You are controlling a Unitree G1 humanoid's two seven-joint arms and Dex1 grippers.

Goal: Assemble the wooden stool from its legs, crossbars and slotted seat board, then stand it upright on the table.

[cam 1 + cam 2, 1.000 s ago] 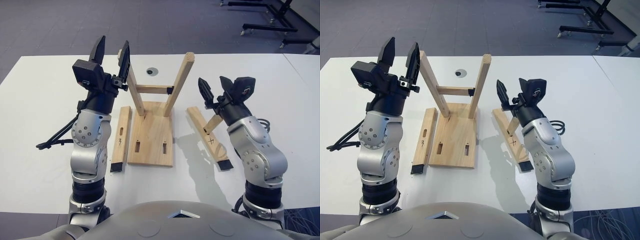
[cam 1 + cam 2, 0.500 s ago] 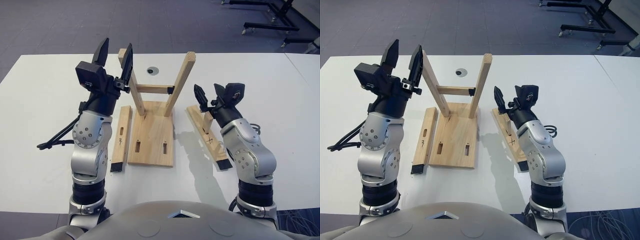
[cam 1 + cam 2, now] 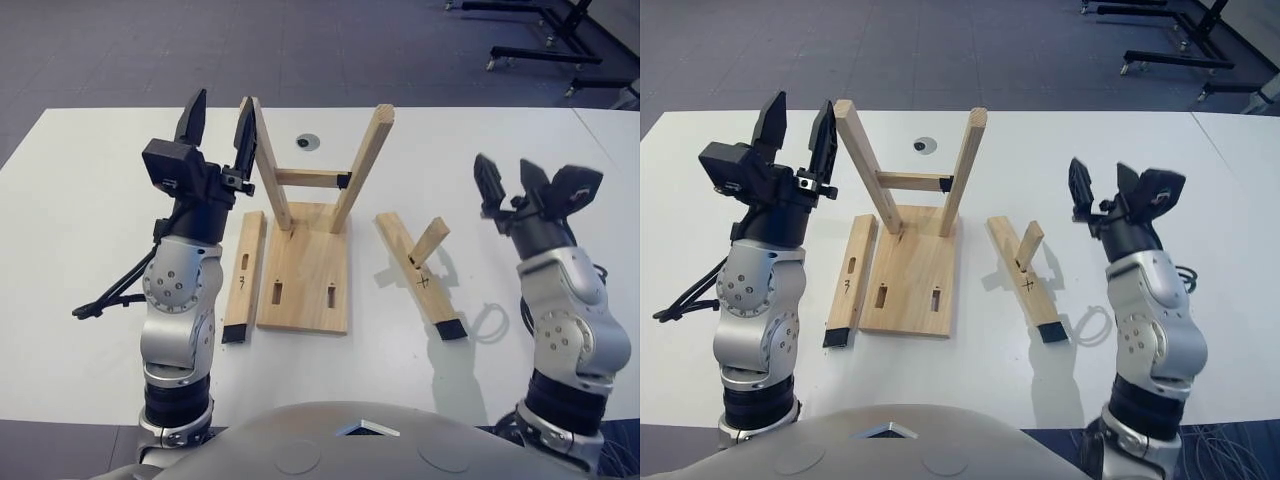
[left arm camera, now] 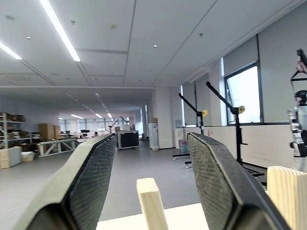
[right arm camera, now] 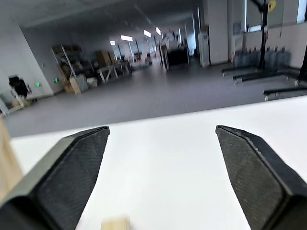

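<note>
The slotted seat board (image 3: 303, 268) lies flat mid-table. Two legs stand tilted on its far end, the left leg (image 3: 264, 160) and the right leg (image 3: 362, 165), joined by a crossbar (image 3: 308, 179). A loose leg (image 3: 243, 275) lies flat along the board's left side. To the right lies another leg (image 3: 418, 275) with a short crossbar (image 3: 430, 241) sticking up from it. My left gripper (image 3: 220, 110) is open, raised just left of the left leg's top; in the left wrist view that top (image 4: 152, 201) shows between the fingers (image 4: 91, 177). My right gripper (image 3: 505, 172) is open, raised well to the right of the loose leg.
A round grommet (image 3: 313, 142) sits in the white table (image 3: 90, 190) behind the frame. A black cable (image 3: 100, 297) trails at the left and the shadow of a cable loop (image 3: 488, 322) falls near the right leg's end. Wheeled frames (image 3: 545, 55) stand on the floor beyond the table.
My right gripper has pulled back from the leg with the crossbar and swung right, still open. My left gripper has shifted slightly left of the standing leg's top.
</note>
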